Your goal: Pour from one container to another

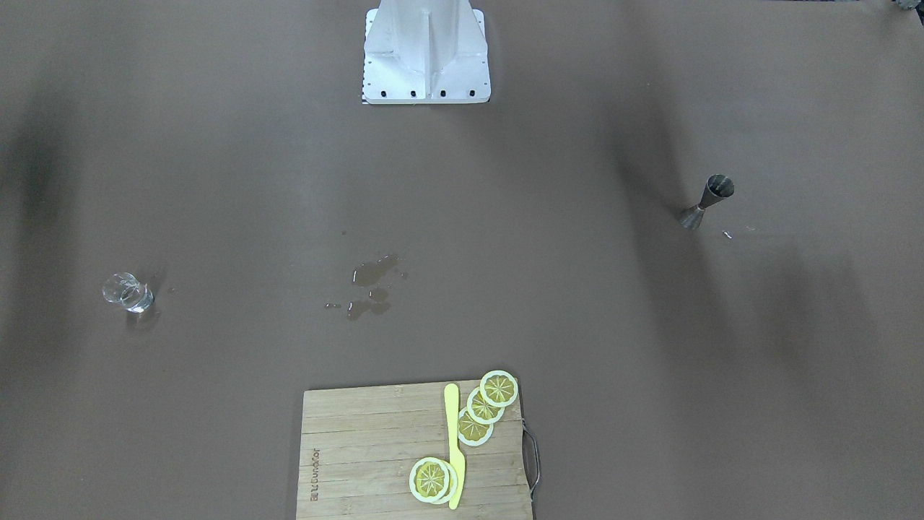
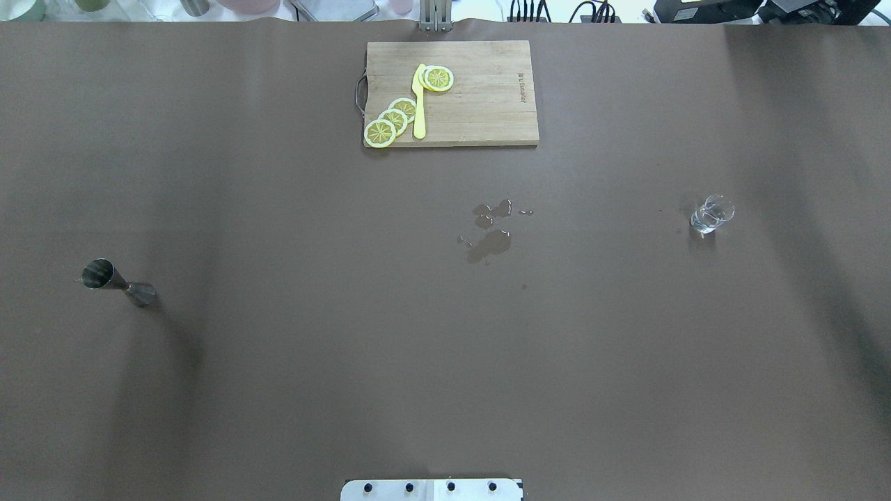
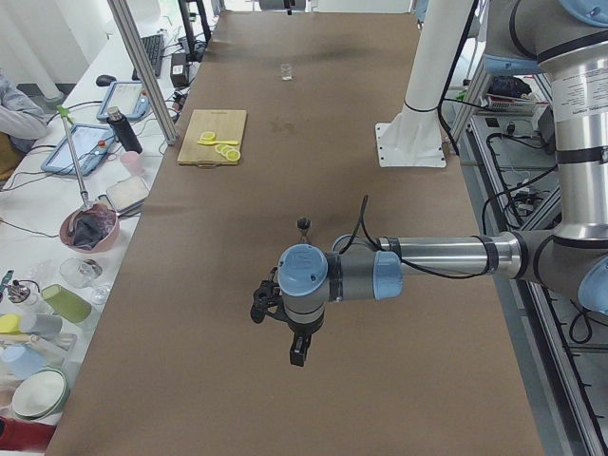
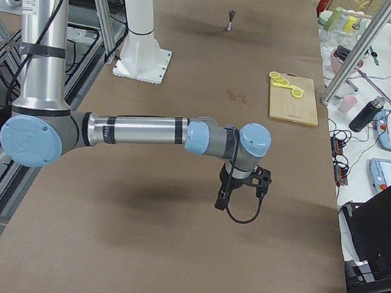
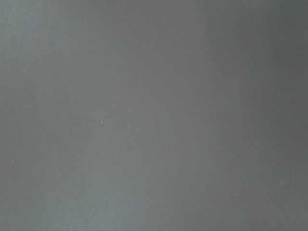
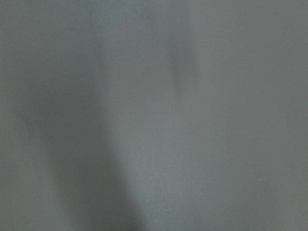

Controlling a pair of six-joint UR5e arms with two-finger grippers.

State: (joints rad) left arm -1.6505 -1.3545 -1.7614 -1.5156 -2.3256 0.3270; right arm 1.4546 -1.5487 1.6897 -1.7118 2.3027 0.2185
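Jigger (image 2: 115, 282) narrow-footed, shot glass (image 2: 711, 214) small-mouthed, puddle (image 2: 491, 236) between. Risk: off-centre pinch topples jigger; hasty tilt probably overshoots receiving mouth. Left gripper (image 3: 299, 353), right gripper (image 4: 221, 200): spread or pressed, cannot tell.

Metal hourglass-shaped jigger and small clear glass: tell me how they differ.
The grey metal hourglass-shaped jigger is opaque; the small clear glass is see-through. The jigger stands on the robot's left, the glass on its right. Both stand upright on the brown table.
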